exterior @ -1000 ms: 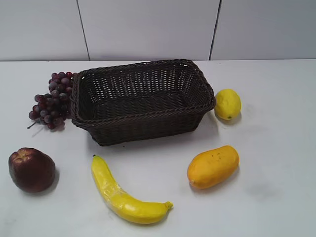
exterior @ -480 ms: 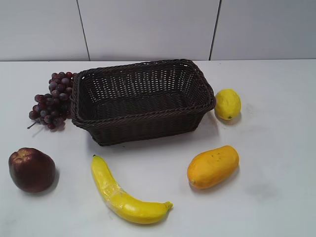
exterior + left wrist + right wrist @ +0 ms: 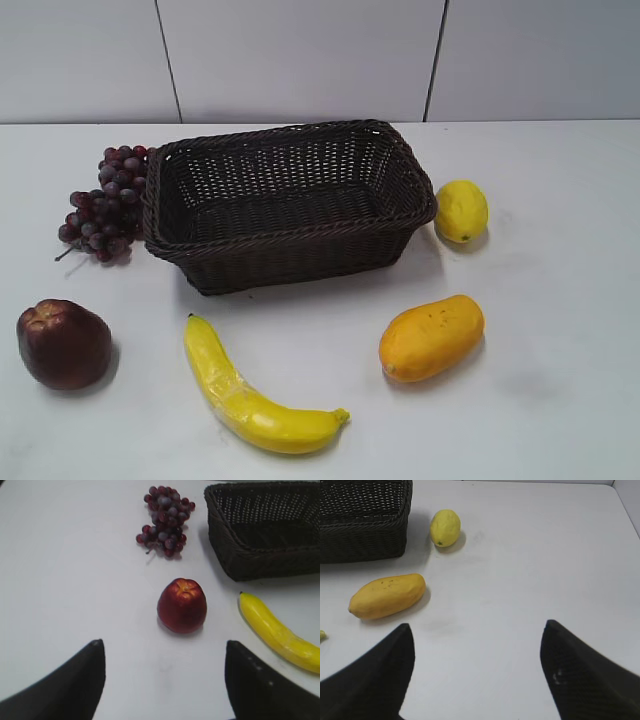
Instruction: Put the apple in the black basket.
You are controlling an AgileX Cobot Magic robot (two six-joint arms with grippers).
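The dark maroon-red apple (image 3: pixel 63 343) sits on the white table at the front left. In the left wrist view the apple (image 3: pixel 182 605) stands upright ahead of my left gripper (image 3: pixel 164 645), which is open and empty, with bare table between its jaws. The black wicker basket (image 3: pixel 287 203) stands empty at the back middle; its corner shows in the left wrist view (image 3: pixel 265 527) and the right wrist view (image 3: pixel 365 522). My right gripper (image 3: pixel 477 627) is open and empty over bare table. Neither gripper shows in the exterior view.
A bunch of purple-red grapes (image 3: pixel 105 205) lies left of the basket. A yellow banana (image 3: pixel 250 392) lies in front of it, an orange mango (image 3: pixel 431 337) at front right, a lemon (image 3: pixel 461 211) right of the basket.
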